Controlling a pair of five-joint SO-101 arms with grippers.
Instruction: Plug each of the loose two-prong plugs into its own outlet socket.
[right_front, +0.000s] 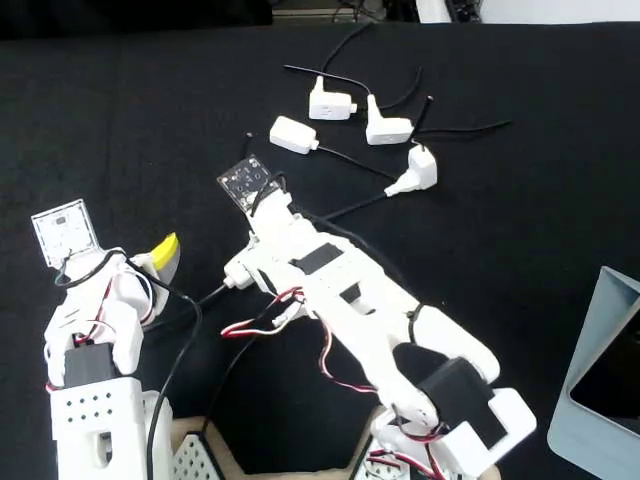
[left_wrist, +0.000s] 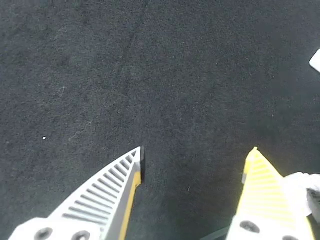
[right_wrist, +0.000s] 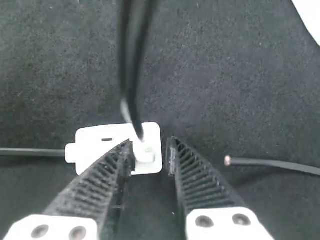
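Left gripper (left_wrist: 197, 150): jaws wide apart over the cloth (left_wrist: 150, 75), near left. Right gripper (right_wrist: 149, 141): at centre, jaws narrow, either side of a white plug (right_wrist: 107, 147), one finger touching it. Other plugs (right_front: 388, 128) lie far centre.

Table cover: black cloth (right_front: 120, 120), spread across the whole work surface.
Container: pale blue-grey bin (right_front: 597, 400), near right edge, partly cut off, with a dark flat item (right_front: 618, 385) inside.
Base: light wooden board (right_front: 250, 466), near edge, centre.
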